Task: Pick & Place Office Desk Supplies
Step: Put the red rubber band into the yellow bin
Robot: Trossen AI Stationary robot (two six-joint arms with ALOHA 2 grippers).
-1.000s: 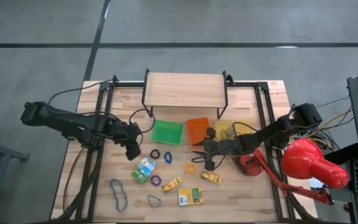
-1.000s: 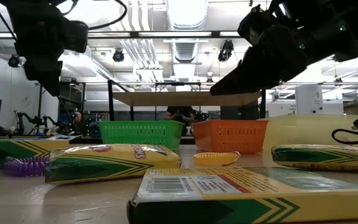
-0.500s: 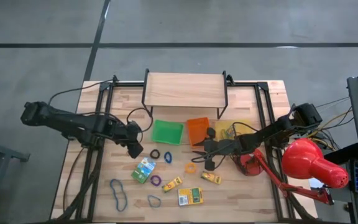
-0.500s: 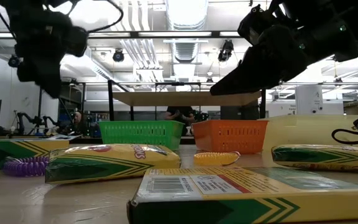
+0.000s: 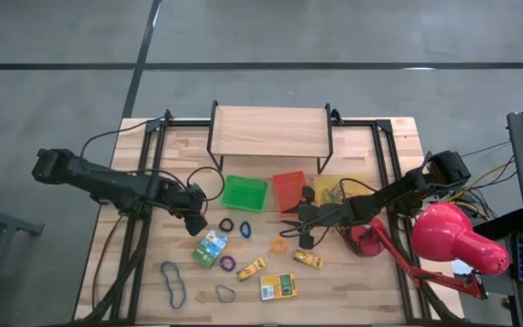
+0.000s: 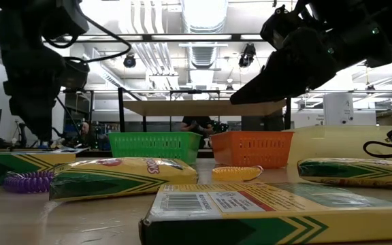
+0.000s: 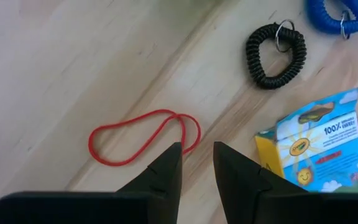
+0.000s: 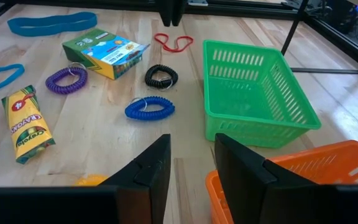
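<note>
I'm looking at the left claw [image 7: 196,163] hovering low over the desk [image 5: 370,282], fingers sitting slightly apart w/ a narrow gap and nothing between them. Its tips are hanging right above one end of a red rubber band [image 7: 143,135], which is lying flat on the wood just beside the green tray [image 5: 244,193]. A black coil band [image 7: 276,55] and a blue coil band [image 7: 337,15] are lying near it, and a small crayon box [image 7: 319,144] w/ a blue sun-print face is sitting just past them.

The right claw [image 8: 190,155] is hanging mid-desk in front of the orange tray [image 5: 289,192], fingers partly apart, gripping nothing. From its wrist cam I'm seeing the purple coil band [image 8: 66,78], a flat yellow-green crayon box [image 8: 28,124] and blue loops [image 8: 51,23] along the far edge.

Overhead view: more crayon boxes are lying across the front of the desk, one [image 5: 278,287] near the front edge, another [image 5: 309,260] just by the right arm. An orange band [image 5: 278,245] is lying right beside the right claw. A yellow tray [image 5: 343,186] is sitting next to the orange one, and a red lamp [image 5: 452,238] is leaning over the right corner.
</note>
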